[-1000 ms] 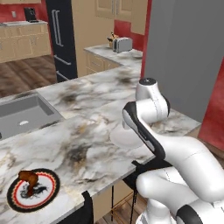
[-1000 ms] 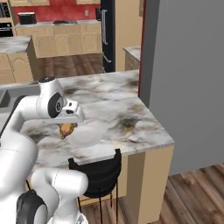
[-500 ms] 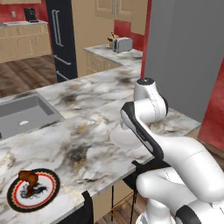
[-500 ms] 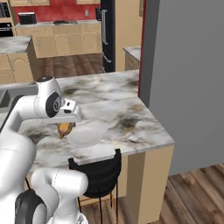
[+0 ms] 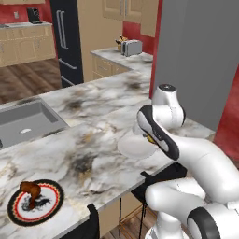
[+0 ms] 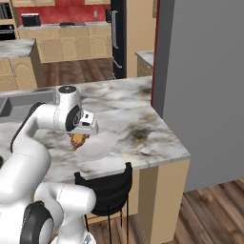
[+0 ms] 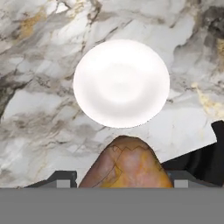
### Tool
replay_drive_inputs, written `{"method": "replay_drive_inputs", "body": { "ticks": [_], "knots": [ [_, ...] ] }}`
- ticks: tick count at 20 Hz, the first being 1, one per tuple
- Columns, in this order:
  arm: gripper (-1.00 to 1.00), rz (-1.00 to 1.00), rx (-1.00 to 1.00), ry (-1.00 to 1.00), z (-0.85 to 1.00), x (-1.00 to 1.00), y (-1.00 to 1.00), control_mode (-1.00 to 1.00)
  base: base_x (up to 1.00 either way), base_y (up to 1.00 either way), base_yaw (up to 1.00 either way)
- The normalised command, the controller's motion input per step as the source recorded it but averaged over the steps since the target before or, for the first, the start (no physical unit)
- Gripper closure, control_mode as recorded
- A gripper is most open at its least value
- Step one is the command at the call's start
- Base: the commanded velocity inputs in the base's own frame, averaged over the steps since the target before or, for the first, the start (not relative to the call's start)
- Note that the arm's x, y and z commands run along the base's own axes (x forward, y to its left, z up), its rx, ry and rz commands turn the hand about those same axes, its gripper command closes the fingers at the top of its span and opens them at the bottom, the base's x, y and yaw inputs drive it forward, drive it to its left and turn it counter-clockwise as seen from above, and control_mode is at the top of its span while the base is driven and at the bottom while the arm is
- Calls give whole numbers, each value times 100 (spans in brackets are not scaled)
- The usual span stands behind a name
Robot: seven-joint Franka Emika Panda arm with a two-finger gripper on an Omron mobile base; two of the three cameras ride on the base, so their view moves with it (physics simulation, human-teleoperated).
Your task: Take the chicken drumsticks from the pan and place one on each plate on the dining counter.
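My gripper (image 7: 124, 181) is shut on the paler golden chicken drumstick (image 7: 127, 164), holding it well above the counter beside the near rim of the plain white plate (image 7: 121, 83). From the right base view the drumstick (image 6: 77, 140) hangs under the hand at the left edge of that plate (image 6: 97, 147). The dark reddish-brown drumstick (image 5: 30, 188) lies on the patterned-rim plate (image 5: 58, 198), near the front left edge of the dining counter (image 5: 93, 135). The pan is out of view.
A grey sink (image 5: 25, 123) is set into the counter at the left. Dark stools (image 6: 107, 186) stand under the counter's front edge. A tall grey wall (image 6: 205, 86) rises to the right. A toaster (image 5: 131, 46) sits on the far counter.
The arm has shifted slightly to the right with the golden drumstick still gripped. Both plates and the other drumstick have not moved.
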Motion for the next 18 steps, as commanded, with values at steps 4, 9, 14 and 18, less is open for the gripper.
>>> {"method": "replay_drive_inputs", "body": {
  "ticks": [4, 9, 14, 18],
  "knots": [
    [100, 0, 21, 5, -37, 75, -6, -100, 0, 0, 0],
    [100, 0, 4, 4, -35, 59, 3, -100, 0, 0, 0],
    [100, -1, 0, 12, -24, 43, 2, -100, 0, 0, 0],
    [100, -4, 0, 9, -35, 27, 1, -100, 0, 0, 0]
  ]
}}
